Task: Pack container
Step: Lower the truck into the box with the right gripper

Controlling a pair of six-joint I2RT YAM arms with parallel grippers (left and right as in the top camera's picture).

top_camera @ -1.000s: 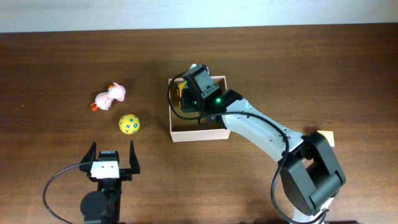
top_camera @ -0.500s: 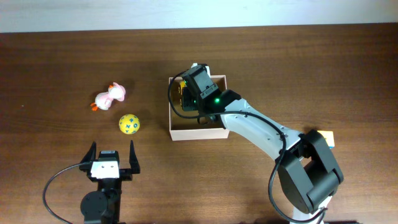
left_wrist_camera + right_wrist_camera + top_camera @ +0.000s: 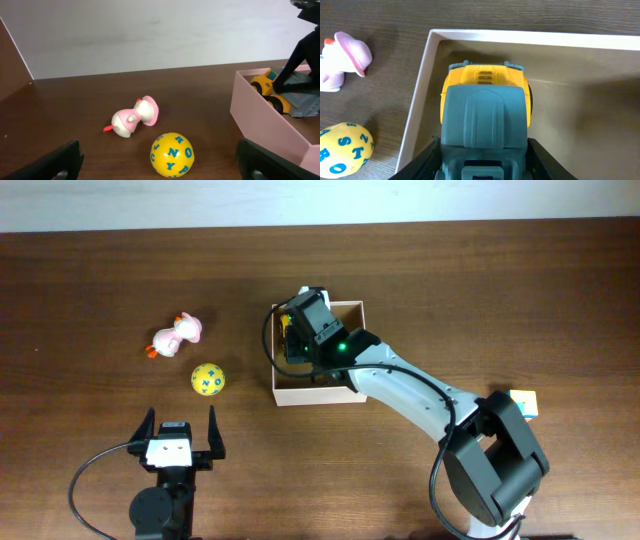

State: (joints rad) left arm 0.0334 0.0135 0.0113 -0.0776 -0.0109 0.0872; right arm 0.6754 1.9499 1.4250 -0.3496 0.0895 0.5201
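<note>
The container (image 3: 320, 396), a white cardboard box with a tan inside, sits at the table's middle; it also shows in the left wrist view (image 3: 260, 120) and the right wrist view (image 3: 420, 100). My right gripper (image 3: 297, 345) is inside it near its left wall, shut on a yellow and grey-teal toy truck (image 3: 485, 105), whose yellow part shows from overhead (image 3: 289, 330) and in the left wrist view (image 3: 272, 92). My left gripper (image 3: 181, 418) is open and empty, near the front edge.
A yellow ball with blue letters (image 3: 207, 379) lies left of the box, just ahead of the left gripper (image 3: 172, 154). A pink and white duck toy (image 3: 177, 334) lies beyond it. A small yellow and blue block (image 3: 524, 402) lies at the right.
My right gripper has shifted a little left inside the box with the truck. The left arm, ball and duck have not moved.
</note>
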